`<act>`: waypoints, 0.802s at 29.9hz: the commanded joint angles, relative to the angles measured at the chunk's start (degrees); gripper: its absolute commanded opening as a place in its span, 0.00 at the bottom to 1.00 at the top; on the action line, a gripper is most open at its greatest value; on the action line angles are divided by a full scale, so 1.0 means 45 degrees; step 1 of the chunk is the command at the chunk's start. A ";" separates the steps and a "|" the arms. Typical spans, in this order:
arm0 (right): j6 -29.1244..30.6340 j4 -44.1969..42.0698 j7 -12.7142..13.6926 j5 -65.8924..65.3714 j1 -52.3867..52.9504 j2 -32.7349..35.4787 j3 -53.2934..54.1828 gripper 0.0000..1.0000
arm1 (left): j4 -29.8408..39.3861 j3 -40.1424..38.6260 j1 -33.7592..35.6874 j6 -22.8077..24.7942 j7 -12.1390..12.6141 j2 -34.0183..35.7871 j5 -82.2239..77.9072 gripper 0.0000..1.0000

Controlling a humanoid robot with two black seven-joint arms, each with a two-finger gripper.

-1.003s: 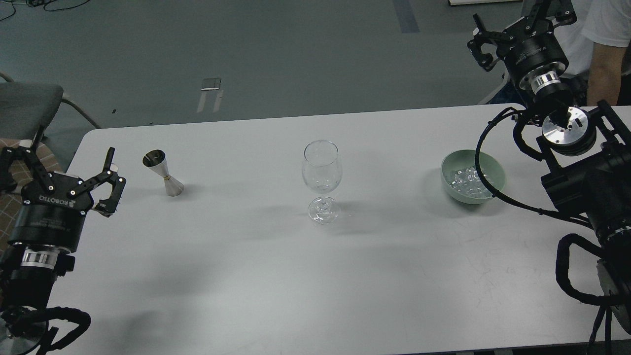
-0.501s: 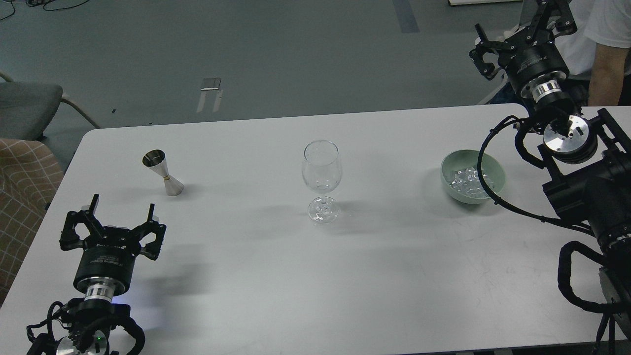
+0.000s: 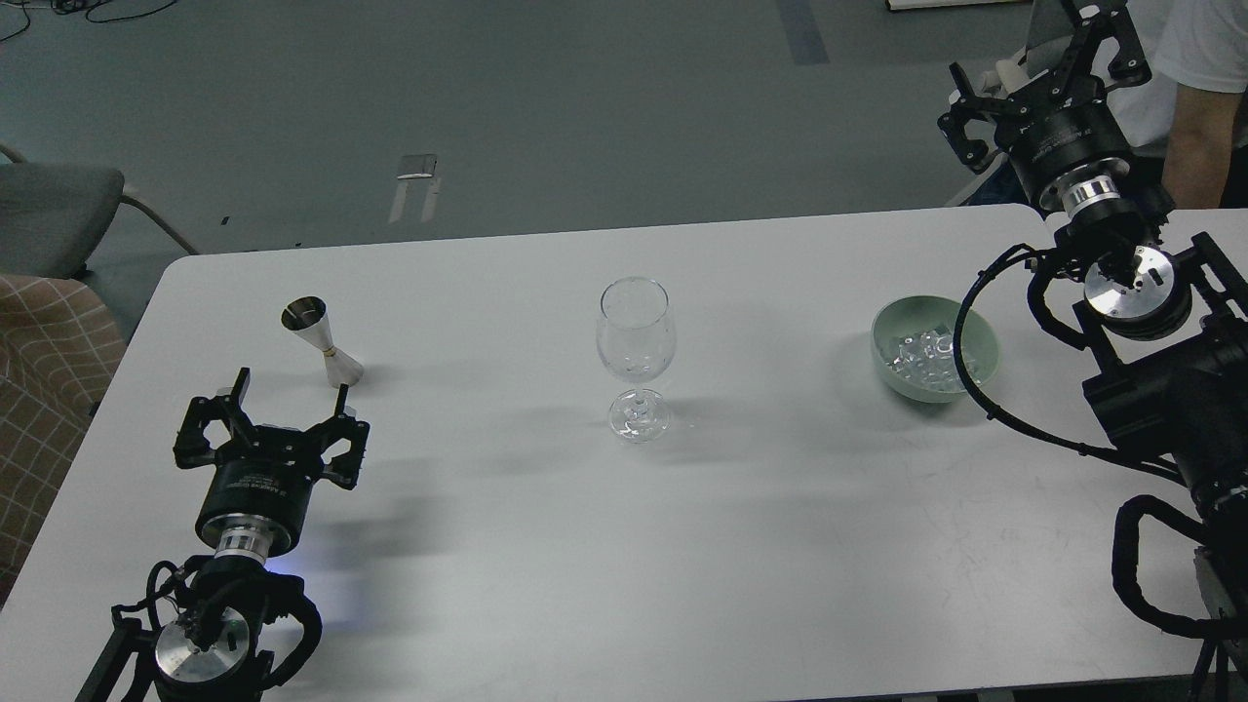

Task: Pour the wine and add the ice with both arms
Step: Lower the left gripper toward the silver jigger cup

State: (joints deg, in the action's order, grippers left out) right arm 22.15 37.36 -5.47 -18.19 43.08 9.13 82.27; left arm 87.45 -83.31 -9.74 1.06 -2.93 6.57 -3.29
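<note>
An empty clear wine glass (image 3: 636, 351) stands upright at the middle of the white table (image 3: 604, 546). A steel jigger (image 3: 324, 342) stands at the far left. A pale green bowl (image 3: 983, 331) at the right holds several clear ice cubes (image 3: 921, 356). My left gripper (image 3: 290, 395) is open and empty, pointing away from me, just in front of the jigger and a little to its left. My right gripper (image 3: 1043, 44) is open and empty, raised beyond the table's far right corner, well behind the bowl.
A person's bare arm (image 3: 1191, 136) and white shirt are at the top right, beside my right gripper. A grey chair (image 3: 58, 210) and a checked cushion (image 3: 44, 390) stand off the table's left edge. My right arm's cable (image 3: 965, 322) loops over the bowl's right side.
My left arm swung from the left table edge down to the near left, then moved forward and right toward the jigger. My right gripper drifted slightly right and lower.
</note>
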 commanded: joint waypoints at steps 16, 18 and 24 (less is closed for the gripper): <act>0.0000 0.0077 -0.0015 0.0000 -0.0159 0.0138 0.0000 1.00 | -0.0800 -0.0470 0.1598 -0.2110 0.0378 -0.0463 0.0047 0.73; 0.0000 0.0097 -0.0016 0.0000 -0.0218 0.0138 0.0000 1.00 | -0.0800 -0.0627 0.1637 -0.2266 0.0339 -0.0483 0.0047 0.65; -0.0273 0.0428 -0.0054 0.0000 -0.0452 0.0158 0.0000 1.00 | -0.1424 -0.0823 0.2359 -0.2482 0.0085 -0.0483 0.0067 0.61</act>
State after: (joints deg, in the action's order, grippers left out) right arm 21.59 38.53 -5.54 -18.19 41.64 9.76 82.27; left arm 82.29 -86.78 -0.40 -9.98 -2.36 4.40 -3.02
